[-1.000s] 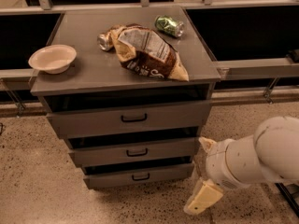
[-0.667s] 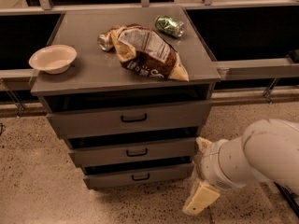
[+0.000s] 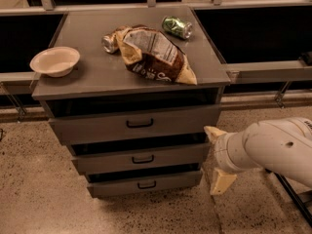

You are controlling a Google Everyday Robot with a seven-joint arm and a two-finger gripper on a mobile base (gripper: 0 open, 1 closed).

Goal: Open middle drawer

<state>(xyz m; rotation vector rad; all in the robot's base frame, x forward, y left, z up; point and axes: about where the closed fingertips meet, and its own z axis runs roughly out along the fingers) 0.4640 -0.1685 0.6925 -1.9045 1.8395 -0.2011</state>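
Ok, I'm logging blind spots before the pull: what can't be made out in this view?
All in the camera view:
- Inside of the middle drawer: only a dark, shadowed gap shows above its front.
- Gripper, low at that drawer's right end and away from the handle: whether it touches the front is unclear.
- Arm: cut off by the right edge.
- Chip bag: print unreadable.

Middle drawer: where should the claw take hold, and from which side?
Grip the small black bar handle centred on the middle drawer front, coming straight in from the front. The bar runs horizontally and seems to stand off the panel, so one finger above and one below probably suits. The claw sits open, right of the drawer, off the handle.
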